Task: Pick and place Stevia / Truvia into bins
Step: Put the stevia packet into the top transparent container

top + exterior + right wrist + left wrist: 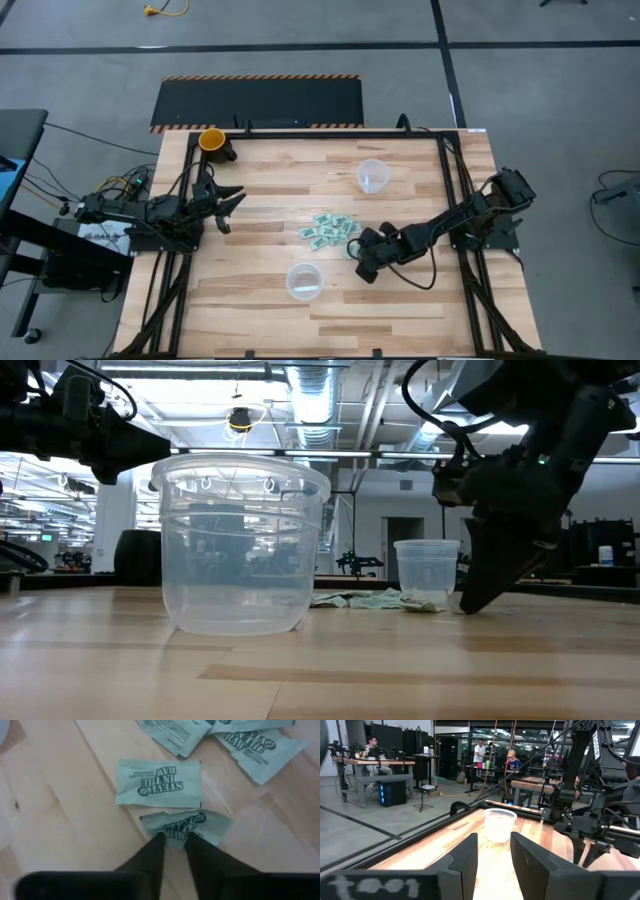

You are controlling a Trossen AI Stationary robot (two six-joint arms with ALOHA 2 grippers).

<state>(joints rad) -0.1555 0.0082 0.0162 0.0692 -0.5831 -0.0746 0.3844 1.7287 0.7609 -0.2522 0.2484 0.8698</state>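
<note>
The right hand (174,839) is down on the desk (250,310) with its fingers pinched narrowly onto a green packet (187,826) at the near edge of the packet pile (328,230). One clear cup (303,281) stands just beside it and the other (373,175) beyond the pile. The left hand (232,203), fingers partly apart and empty, waits near an orange cup (212,139) at the light wood desk's corner; people sit at benches in the room behind.

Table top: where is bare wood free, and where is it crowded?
Free: between the left gripper and the packets; also along the near edge past the near cup. Crowded: mid-table, where the right gripper pinches a packet.
</note>
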